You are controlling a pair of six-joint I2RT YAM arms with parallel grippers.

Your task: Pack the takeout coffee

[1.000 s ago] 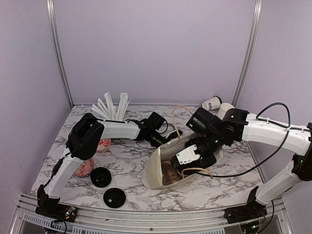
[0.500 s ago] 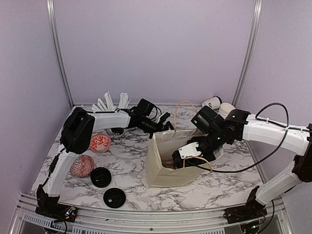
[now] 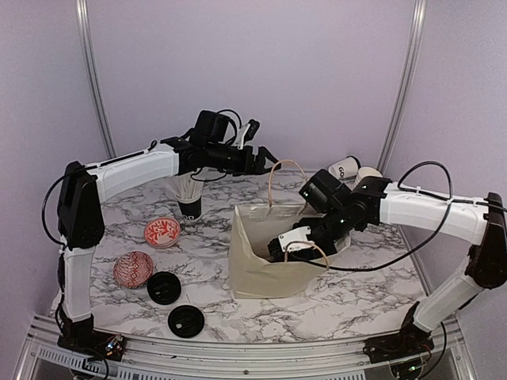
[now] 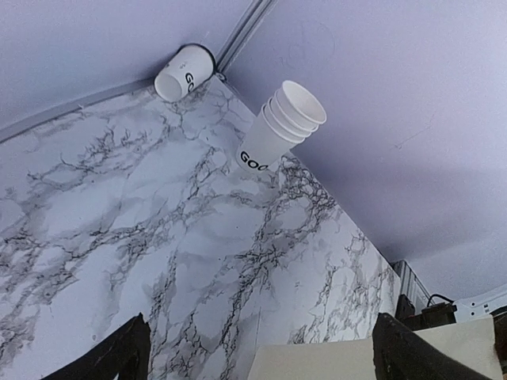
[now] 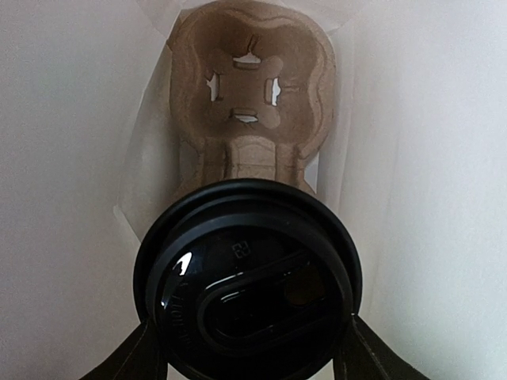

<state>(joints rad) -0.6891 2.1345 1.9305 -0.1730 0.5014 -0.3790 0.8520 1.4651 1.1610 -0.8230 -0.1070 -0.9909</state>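
My right gripper (image 3: 290, 248) reaches down inside the cream paper bag (image 3: 257, 273). In the right wrist view it (image 5: 253, 352) is shut on a takeout coffee cup, of which only the round black lid (image 5: 249, 297) shows. The cup hangs above a brown cardboard cup carrier (image 5: 249, 103) on the bag's floor. Another lidded white cup (image 3: 343, 169) lies on its side at the back right, also in the left wrist view (image 4: 182, 71). My left gripper (image 3: 255, 154) is open and empty, raised above the bag's back rim; in the left wrist view it (image 4: 260, 336) frames the table and the bag's edge.
A stack of lidless white cups (image 3: 367, 176) stands beside the lidded one, also in the left wrist view (image 4: 281, 127). A black cup of white sticks (image 3: 188, 207) stands back left. Two red-patterned bowls (image 3: 162, 231) (image 3: 132, 269) and two loose black lids (image 3: 164, 287) (image 3: 186, 321) lie front left.
My left gripper has let go of the bag's rim and risen up and back to the left. The bag now stands upright. My right gripper stays in the bag with the cup.
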